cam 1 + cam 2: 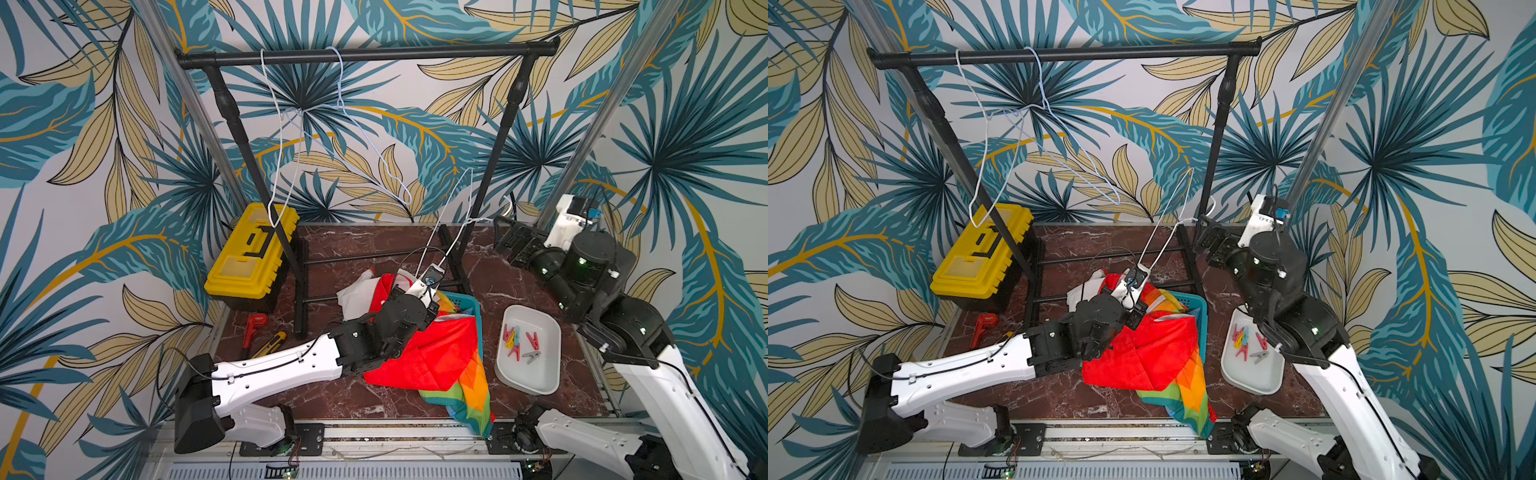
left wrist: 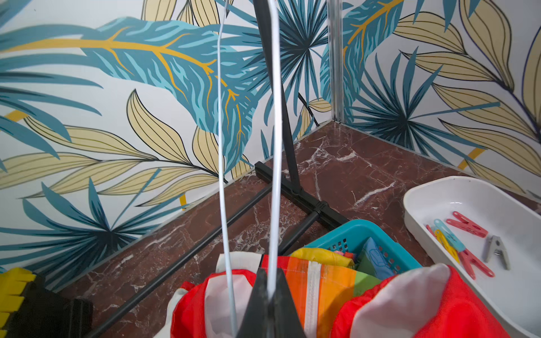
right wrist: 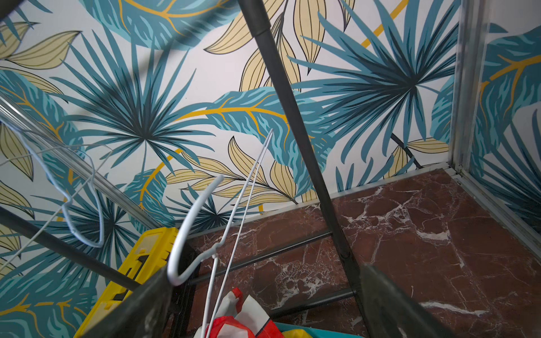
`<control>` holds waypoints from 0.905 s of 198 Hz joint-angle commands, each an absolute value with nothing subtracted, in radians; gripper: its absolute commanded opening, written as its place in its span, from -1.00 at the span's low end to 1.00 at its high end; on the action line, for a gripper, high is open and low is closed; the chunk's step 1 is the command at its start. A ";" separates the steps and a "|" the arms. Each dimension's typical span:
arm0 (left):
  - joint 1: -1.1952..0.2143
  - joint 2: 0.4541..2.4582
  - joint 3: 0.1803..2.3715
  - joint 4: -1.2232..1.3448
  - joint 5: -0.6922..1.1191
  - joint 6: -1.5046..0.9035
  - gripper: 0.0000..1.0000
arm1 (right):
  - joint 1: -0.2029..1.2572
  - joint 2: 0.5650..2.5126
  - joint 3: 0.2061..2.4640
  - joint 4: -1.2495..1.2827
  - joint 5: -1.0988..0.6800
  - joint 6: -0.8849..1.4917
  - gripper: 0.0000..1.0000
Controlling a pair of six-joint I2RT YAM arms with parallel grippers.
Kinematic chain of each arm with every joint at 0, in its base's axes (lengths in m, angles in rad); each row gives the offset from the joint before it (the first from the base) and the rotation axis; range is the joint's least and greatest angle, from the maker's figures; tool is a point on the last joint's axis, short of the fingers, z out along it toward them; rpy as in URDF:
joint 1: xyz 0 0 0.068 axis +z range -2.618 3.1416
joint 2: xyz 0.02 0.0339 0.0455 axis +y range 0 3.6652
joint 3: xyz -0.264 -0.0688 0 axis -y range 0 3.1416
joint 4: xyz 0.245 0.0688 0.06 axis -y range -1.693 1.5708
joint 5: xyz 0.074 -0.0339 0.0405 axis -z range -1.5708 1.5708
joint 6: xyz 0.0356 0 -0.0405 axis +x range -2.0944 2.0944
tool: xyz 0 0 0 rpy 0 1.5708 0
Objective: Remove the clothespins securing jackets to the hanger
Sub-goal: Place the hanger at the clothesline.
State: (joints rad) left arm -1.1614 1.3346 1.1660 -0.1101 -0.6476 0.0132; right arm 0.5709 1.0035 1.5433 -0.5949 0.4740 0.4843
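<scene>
A yellow toolbox (image 1: 249,257) sits in the back left corner of the counter (image 1: 374,399). In front of it, along the left edge, lie a red pipe wrench (image 1: 251,328) and a yellow utility knife (image 1: 270,343). A black garment rack (image 1: 365,54) stands across the back, and two wire hangers (image 1: 300,110) dangle from the left half of its rail.

The left arm reaches in from the front left corner to the middle of the counter. From where I stand, the left gripper (image 2: 270,292) has its jaws pressed together on one wire of a white wire hanger (image 2: 276,146). That hanger slants up towards the back right. Its other wire runs down into the white lining of a red hood.

The jackets (image 1: 436,353) are heaped mid-counter, part of the heap in a teal basket (image 1: 471,305). A red hood lies on top, and a whitish one pokes out at the back. A rainbow-striped one spills over the front edge.

Just to the right, near the right edge, is a white tray (image 1: 540,374). The clothespins (image 1: 519,340) lie loose in it: pink-red, yellow, teal and one grey.

Over the back right corner the right gripper (image 3: 266,272) hangs with its jaws spread wide, holding nothing. The hanger's hook curls just beside one finger (image 3: 140,307). I cannot tell whether it touches.
</scene>
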 commanded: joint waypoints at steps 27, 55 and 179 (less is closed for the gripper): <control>-1.166 1.236 1.328 -0.321 -0.617 -0.225 -1.00 | 0.568 0.867 1.454 -0.679 0.553 0.465 0.99; -1.167 1.216 1.394 -0.317 -0.607 -0.281 -1.00 | 0.568 0.845 1.417 -0.701 0.560 0.465 0.99; -0.807 1.604 2.132 -0.591 -0.219 -0.511 -1.00 | 0.567 0.851 1.342 -0.684 0.479 0.487 0.99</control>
State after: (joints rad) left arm -0.8787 1.5646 2.0449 -0.5148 -0.3355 -0.4442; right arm 0.5697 0.8642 1.3571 -0.6834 0.4850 0.4828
